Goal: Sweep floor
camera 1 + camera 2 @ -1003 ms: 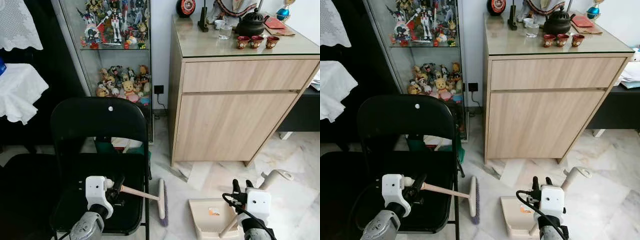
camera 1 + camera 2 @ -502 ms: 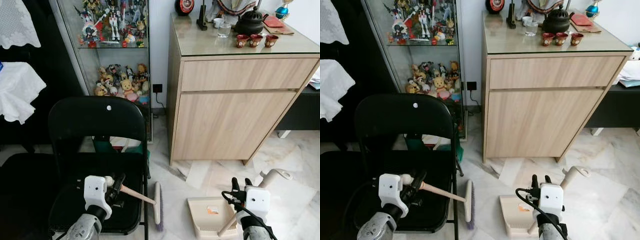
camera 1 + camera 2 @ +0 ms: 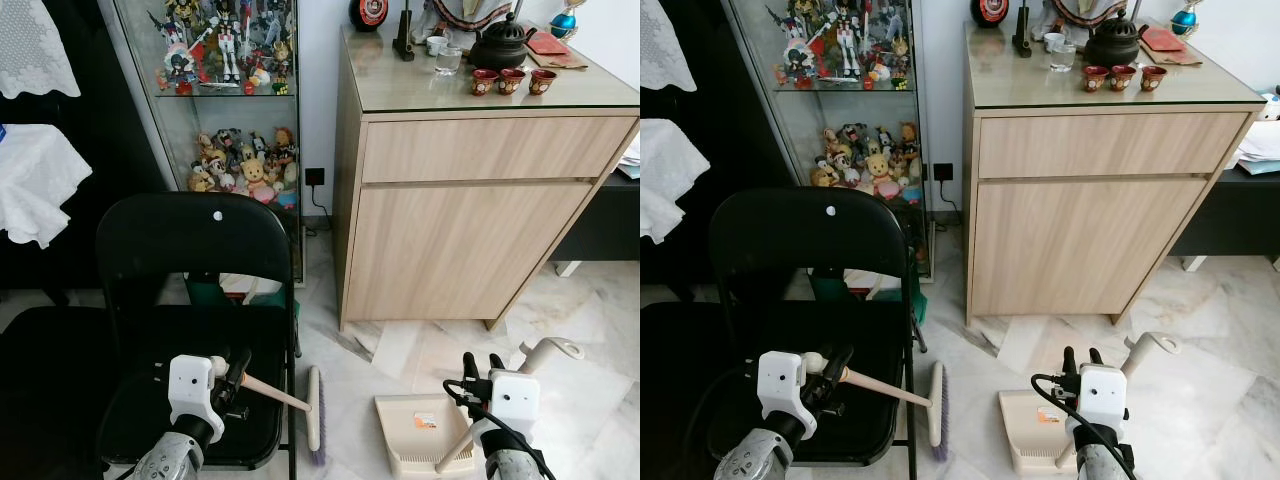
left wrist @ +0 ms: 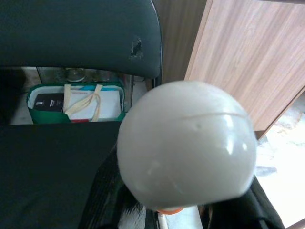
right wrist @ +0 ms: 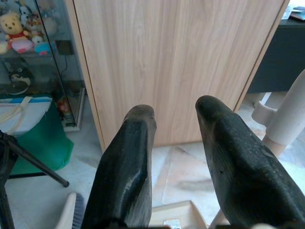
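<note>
Two tools in play: dustpan (image 3: 425, 430) flat on the marble floor (image 3: 590, 330), brush (image 3: 314, 412) just beside it toward my left — head's long axis running away from me. Left gripper (image 3: 235, 372) fingers clamp the brush handle; right gripper (image 3: 482, 366) fingers — wide apart — hold nothing, close to the dustpan's handle.

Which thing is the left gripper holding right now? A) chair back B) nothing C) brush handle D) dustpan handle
C: the left gripper is closed on the wooden handle of the brush, whose head rests on the floor beside the black chair, left of the dustpan.
</note>
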Available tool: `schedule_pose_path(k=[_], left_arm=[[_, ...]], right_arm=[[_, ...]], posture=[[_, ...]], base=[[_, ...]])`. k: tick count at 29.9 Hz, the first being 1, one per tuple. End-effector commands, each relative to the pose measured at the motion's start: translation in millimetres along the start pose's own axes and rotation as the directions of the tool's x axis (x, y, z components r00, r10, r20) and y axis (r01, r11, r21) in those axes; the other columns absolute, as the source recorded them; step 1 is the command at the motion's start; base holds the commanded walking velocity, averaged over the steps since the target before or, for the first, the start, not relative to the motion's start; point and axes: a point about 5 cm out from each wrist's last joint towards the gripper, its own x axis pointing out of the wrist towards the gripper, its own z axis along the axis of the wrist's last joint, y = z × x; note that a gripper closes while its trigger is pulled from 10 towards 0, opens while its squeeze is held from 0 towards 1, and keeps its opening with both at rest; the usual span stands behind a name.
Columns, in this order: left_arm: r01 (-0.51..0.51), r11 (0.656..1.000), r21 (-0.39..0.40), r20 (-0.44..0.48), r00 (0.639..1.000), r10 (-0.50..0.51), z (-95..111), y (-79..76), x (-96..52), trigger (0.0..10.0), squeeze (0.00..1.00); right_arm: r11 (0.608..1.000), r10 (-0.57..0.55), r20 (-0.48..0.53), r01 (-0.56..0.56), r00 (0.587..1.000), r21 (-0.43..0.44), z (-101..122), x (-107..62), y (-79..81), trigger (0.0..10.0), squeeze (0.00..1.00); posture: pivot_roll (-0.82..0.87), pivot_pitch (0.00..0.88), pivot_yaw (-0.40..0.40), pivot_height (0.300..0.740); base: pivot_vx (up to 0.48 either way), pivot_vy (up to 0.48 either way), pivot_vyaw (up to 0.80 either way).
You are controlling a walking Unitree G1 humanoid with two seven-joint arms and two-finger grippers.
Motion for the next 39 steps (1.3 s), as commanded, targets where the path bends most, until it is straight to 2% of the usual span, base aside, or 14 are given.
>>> schedule_pose_path(k=[1,15,28,30,39], left_arm=[[-0.041,0.997,0.059,0.025,0.999,0.040,8.9,9.7,-1.4,10.0,0.00],[-0.044,0.998,0.049,0.022,0.999,0.043,8.5,9.8,-1.8,10.0,0.00],[-0.062,0.997,0.046,0.008,0.998,0.061,6.7,13.4,-4.5,10.0,0.00],[-0.062,0.997,0.046,0.006,0.998,0.062,6.2,13.2,-4.6,10.0,0.00],[-0.060,0.997,0.045,-0.007,0.998,0.060,3.3,11.7,-4.4,10.0,0.00]], right_arm=[[1.000,-0.014,0.000,0.014,1.000,0.007,-0.8,0.2,-2.9,10.0,0.00],[1.000,-0.024,0.003,0.024,1.000,0.003,0.5,-0.8,-6.2,10.0,0.00],[1.000,-0.010,-0.015,0.010,1.000,0.011,-3.6,-2.9,-3.6,10.0,0.00],[1.000,-0.005,-0.016,0.005,1.000,0.023,-4.1,-3.3,-3.1,10.0,1.00],[1.000,-0.007,-0.013,0.007,1.000,0.024,-3.8,-3.8,-4.8,10.0,1.00]], posture=[[-0.09,0.000,0.012,0.740],[-0.09,0.000,0.011,0.740],[-0.09,0.000,0.011,0.740],[-0.09,0.000,0.012,0.740],[-0.09,0.000,0.012,0.740]], base=[[0.000,-0.371,0.00],[0.000,-0.430,0.00],[0.000,0.000,0.00],[0.000,0.000,0.00],[0.000,0.000,0.00]])
